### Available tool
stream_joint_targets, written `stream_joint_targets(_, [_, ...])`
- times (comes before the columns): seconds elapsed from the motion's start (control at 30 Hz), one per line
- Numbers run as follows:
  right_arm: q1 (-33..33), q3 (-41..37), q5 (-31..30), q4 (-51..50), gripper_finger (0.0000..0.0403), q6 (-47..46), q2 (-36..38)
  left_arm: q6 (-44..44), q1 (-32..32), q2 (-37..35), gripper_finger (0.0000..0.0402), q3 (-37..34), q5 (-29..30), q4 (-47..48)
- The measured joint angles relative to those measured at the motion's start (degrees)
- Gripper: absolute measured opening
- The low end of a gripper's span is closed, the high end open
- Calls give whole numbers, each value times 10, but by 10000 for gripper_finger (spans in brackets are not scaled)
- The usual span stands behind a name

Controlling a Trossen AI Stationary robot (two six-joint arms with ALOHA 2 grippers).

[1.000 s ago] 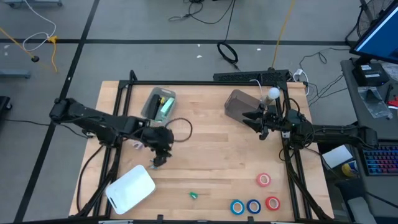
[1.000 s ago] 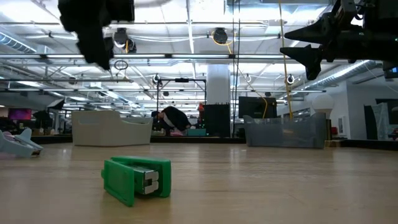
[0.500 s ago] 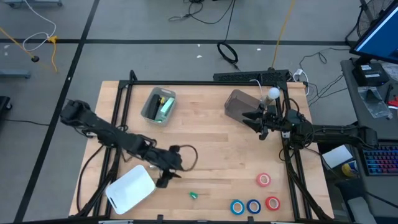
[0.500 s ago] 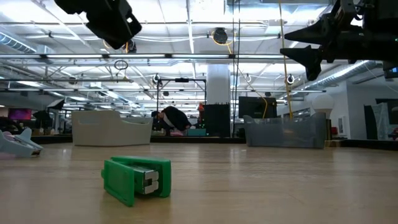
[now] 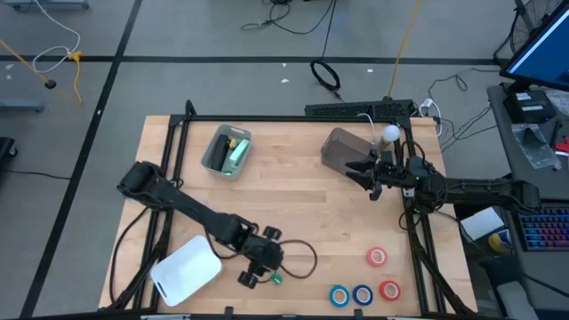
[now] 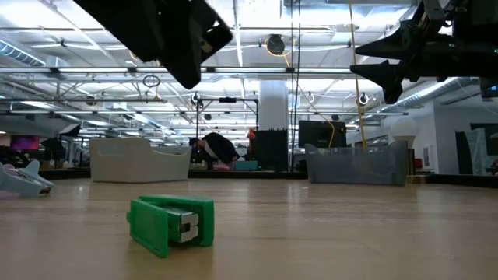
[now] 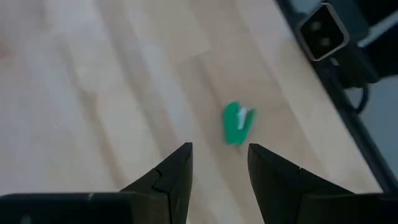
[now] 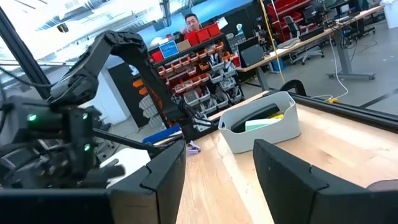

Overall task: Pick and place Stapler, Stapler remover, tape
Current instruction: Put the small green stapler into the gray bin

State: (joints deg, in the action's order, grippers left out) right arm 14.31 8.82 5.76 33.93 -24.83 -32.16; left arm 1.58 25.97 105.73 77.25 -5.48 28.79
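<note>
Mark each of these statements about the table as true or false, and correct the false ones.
1. The left gripper hovers beside the green staple remover, fingers open and empty. True.
2. Four tape rolls lie near the right front corner. True.
3. The right gripper holds a tape roll. False: it holds nothing, by the dark bin.
4. The light bin is empty. False: it holds items.
</note>
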Motion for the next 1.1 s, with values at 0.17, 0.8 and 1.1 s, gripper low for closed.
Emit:
stream_joint_targets(0.17, [0,0,0,0,180,-7,0,-13,13,51,154,43,-3,1])
stream_joint_targets(0.8, [0,0,2,-2,180,-11,0,2,23,113,154,68,-5,-18])
stream_joint_targets(1.1, [0,-1,3,-5,180,-10,0,2,24,141,154,68,-3,-14])
